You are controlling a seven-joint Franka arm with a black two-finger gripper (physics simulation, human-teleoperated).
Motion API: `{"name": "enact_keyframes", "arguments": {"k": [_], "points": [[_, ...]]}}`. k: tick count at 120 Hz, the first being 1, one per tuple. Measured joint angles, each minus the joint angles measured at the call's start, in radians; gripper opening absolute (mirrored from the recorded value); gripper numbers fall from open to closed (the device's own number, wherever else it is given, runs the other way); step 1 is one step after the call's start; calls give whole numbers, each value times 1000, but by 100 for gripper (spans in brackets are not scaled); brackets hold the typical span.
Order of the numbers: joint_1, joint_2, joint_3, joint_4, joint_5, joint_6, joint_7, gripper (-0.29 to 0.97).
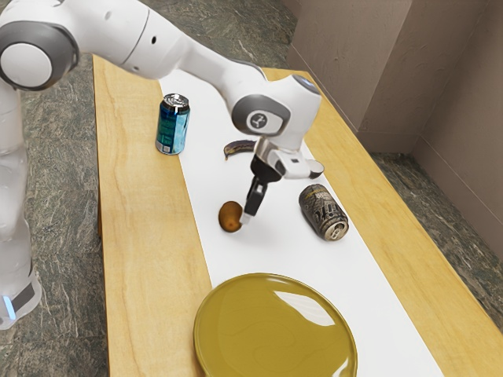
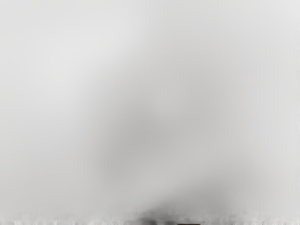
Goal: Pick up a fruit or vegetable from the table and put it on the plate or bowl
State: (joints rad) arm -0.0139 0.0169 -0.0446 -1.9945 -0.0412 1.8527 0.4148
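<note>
Fingers narrow, holding nothing | kiwi just beside them, at exterior view's left | its long axis runs roughly toward plate

Arm reaching out, tool angled downward

Perhaps a plain room: wooden table, beige walls, marbled floor

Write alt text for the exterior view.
The black gripper of a white robot arm hangs low just beside a small brown kiwi on a white runner along a wooden table. An olive-green round plate lies nearer the camera; an upright blue can, a dark can on its side and a darkened banana lie around.
</note>
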Motion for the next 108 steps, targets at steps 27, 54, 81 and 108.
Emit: {"name": "enact_keyframes", "arguments": {"k": [27,54,81,108], "points": [[9,-100,-9,-38,-9,-41,8,68],[-4,-130,-30,-83,-35,-82,13,68],[-1,-136,-29,-98,-38,-85,16,68],[6,-77,-31,-103,-42,-45,20,73]]}}
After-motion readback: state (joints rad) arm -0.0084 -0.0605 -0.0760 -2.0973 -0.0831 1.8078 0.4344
